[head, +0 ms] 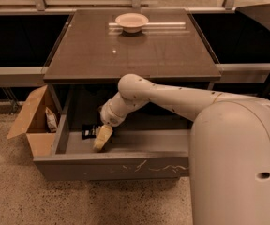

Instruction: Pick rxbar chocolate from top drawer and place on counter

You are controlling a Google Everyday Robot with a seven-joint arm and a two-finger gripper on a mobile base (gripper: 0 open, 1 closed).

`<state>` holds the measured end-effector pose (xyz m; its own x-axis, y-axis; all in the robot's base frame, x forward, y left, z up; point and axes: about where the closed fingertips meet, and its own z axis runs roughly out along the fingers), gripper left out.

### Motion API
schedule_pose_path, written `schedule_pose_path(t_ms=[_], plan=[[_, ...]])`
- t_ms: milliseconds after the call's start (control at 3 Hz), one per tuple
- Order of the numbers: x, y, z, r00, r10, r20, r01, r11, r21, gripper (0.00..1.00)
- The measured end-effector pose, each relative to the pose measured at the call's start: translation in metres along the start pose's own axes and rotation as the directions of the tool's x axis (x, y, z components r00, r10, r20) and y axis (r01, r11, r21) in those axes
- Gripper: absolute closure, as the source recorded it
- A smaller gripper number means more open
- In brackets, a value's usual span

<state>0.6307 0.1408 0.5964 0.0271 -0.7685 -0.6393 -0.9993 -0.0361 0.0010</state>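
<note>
While cream gripper [102, 137] sits in grey metal top drawer [111, 167], flat blk rxbar chocolate [89, 131] just beside it, grip state: can't tell.

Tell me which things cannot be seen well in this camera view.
- rxbar chocolate: lettering too small to read; its right end is hidden by the gripper, which sits low in the left part of the top drawer.
- top drawer: its right end is covered by the robot's body.
- cardboard box: its own wall hides most of the inside.
</note>
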Motion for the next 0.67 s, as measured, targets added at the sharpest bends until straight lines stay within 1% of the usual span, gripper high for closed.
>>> schedule_pose_path(t_ms=[333,667], plan=[[0.0030,0.0023,0.0088,1.000,0.013,0.012,-0.013,0.9998,-0.017,0.00],[0.0033,0.0026,0.0091,1.000,0.016,0.013,-0.016,0.9998,-0.011,0.26]])
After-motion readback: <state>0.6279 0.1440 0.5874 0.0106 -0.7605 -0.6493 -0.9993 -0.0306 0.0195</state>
